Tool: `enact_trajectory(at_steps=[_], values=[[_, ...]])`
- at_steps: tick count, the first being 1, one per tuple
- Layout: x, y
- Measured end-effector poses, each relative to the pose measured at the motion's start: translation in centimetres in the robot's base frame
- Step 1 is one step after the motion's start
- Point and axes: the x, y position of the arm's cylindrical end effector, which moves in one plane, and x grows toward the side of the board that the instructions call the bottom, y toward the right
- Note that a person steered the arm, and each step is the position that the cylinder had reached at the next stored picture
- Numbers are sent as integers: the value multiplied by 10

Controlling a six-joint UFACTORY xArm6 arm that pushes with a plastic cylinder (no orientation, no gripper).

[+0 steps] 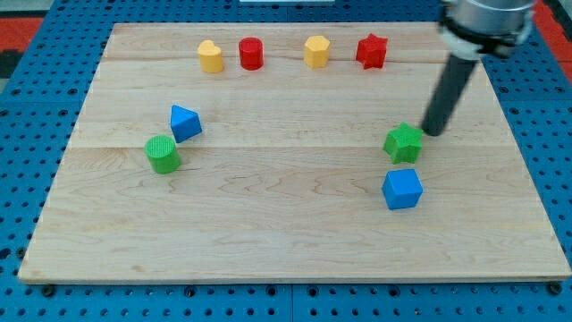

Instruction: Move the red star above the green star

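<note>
The red star (371, 51) lies near the view's top edge of the wooden board, right of centre. The green star (404, 142) lies lower on the right side of the board. My tip (433, 132) rests on the board just right of the green star, close to its upper right edge, and well below the red star. The dark rod rises from the tip toward the view's top right.
A yellow hexagon block (316, 51), a red cylinder (252, 54) and a yellow heart-like block (210, 56) line the top. A blue cube (402, 189) sits just below the green star. A blue block (185, 122) and a green cylinder (163, 154) lie at the left.
</note>
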Motion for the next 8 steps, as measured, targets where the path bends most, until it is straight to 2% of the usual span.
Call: enact_trajectory(at_steps=[1, 2, 3, 4, 5, 6, 7, 8], values=[[7, -18], [-7, 17], [-44, 52], [-105, 98], [-181, 65], [-197, 1], [-141, -64], [-96, -64]])
